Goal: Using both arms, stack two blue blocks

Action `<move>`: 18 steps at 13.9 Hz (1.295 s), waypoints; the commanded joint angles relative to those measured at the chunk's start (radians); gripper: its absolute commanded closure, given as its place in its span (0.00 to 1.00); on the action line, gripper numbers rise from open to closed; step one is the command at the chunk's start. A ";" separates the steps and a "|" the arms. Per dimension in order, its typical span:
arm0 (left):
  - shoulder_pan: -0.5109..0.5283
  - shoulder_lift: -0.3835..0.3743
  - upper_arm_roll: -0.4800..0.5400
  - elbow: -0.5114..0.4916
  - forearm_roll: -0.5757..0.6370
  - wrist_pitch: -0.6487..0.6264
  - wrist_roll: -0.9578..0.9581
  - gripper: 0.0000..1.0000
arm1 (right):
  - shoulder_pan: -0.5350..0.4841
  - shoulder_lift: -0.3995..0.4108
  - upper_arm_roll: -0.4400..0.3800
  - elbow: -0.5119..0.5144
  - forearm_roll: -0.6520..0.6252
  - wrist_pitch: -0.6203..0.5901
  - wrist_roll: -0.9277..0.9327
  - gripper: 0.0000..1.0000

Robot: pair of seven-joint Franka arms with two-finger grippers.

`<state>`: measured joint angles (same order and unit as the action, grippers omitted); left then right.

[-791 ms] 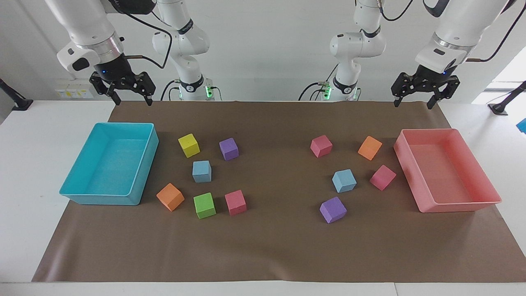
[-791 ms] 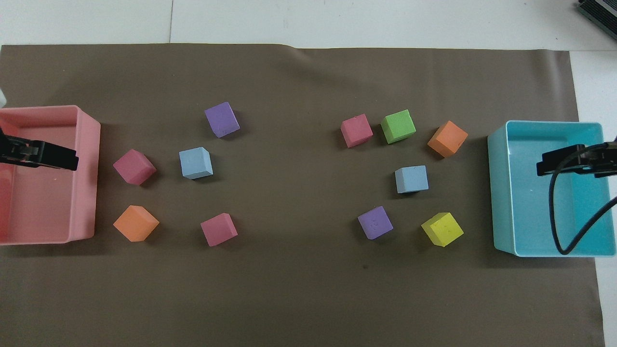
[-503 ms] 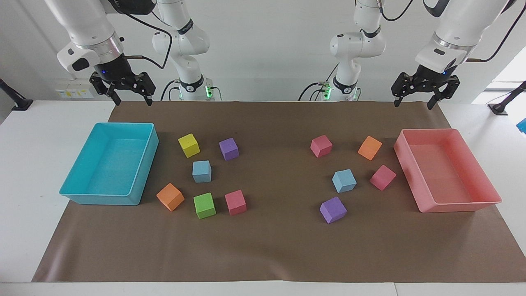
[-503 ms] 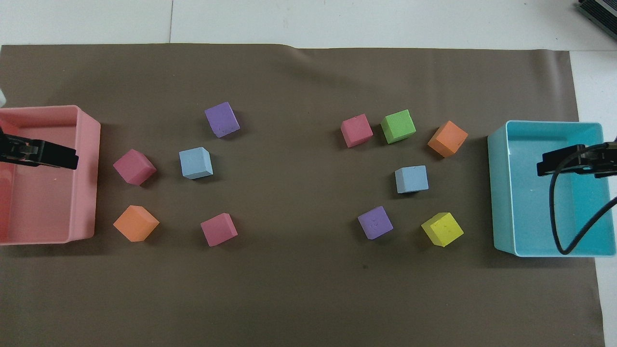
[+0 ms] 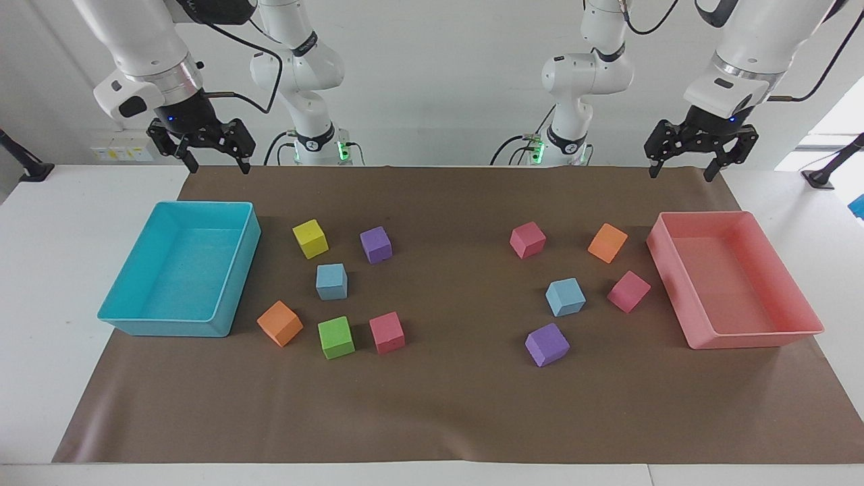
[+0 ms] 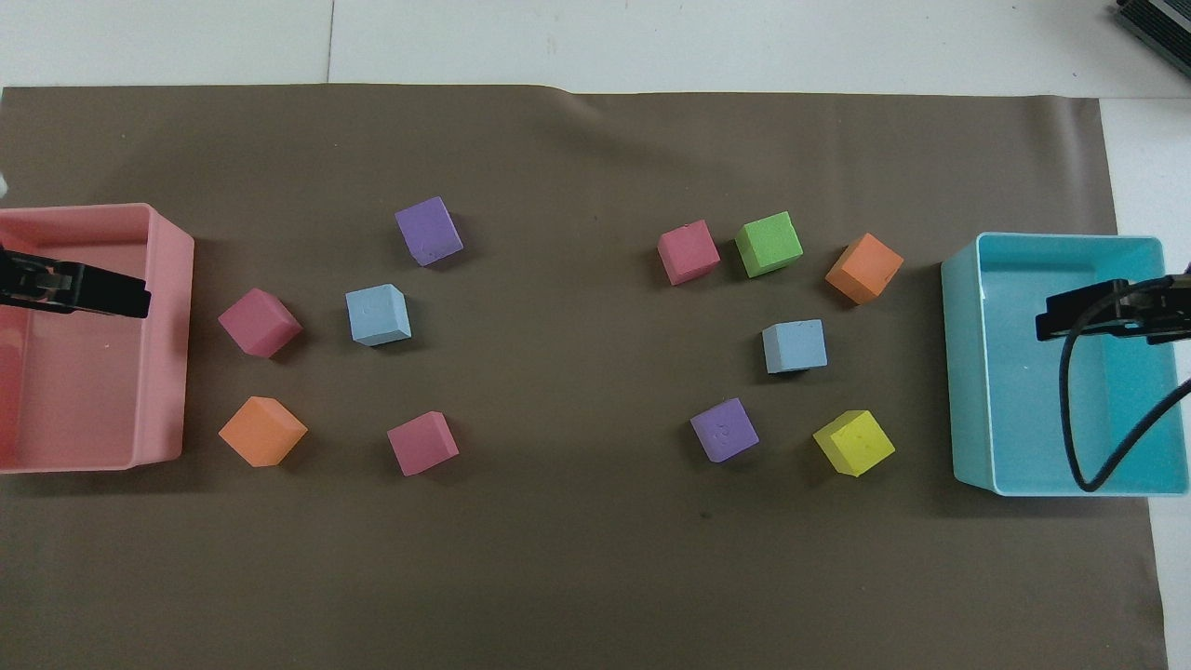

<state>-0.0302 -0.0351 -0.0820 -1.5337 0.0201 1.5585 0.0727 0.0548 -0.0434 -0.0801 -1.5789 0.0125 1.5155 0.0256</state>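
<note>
Two sky-blue blocks lie apart on the brown mat. One blue block sits among the cubes toward the right arm's end. The other blue block sits toward the left arm's end. My right gripper is open and empty, raised high at the turquoise tray's end of the mat. My left gripper is open and empty, raised high at the pink tray's end of the mat. In the overhead view one finger of the left gripper shows over the pink tray.
A turquoise tray stands at the right arm's end and a pink tray at the left arm's end. Yellow, purple, orange, green and pink cubes surround one blue block. Pink, orange, pink and purple cubes surround the other.
The left gripper has shifted very slightly. The right gripper and all blocks have stayed where they were.
</note>
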 commanded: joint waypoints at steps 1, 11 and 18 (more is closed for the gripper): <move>0.015 -0.009 -0.007 -0.010 0.003 0.020 0.016 0.00 | -0.001 -0.016 0.002 -0.020 -0.012 0.000 -0.013 0.00; 0.033 -0.014 -0.005 -0.005 -0.003 0.000 0.004 0.00 | -0.003 -0.016 0.002 -0.020 -0.006 0.000 -0.015 0.00; 0.033 -0.014 -0.005 -0.005 -0.005 0.000 0.004 0.00 | -0.003 -0.018 0.002 -0.020 -0.005 -0.001 -0.015 0.00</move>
<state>-0.0127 -0.0362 -0.0780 -1.5337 0.0201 1.5675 0.0720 0.0550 -0.0435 -0.0795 -1.5790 0.0125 1.5155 0.0256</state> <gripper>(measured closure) 0.000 0.000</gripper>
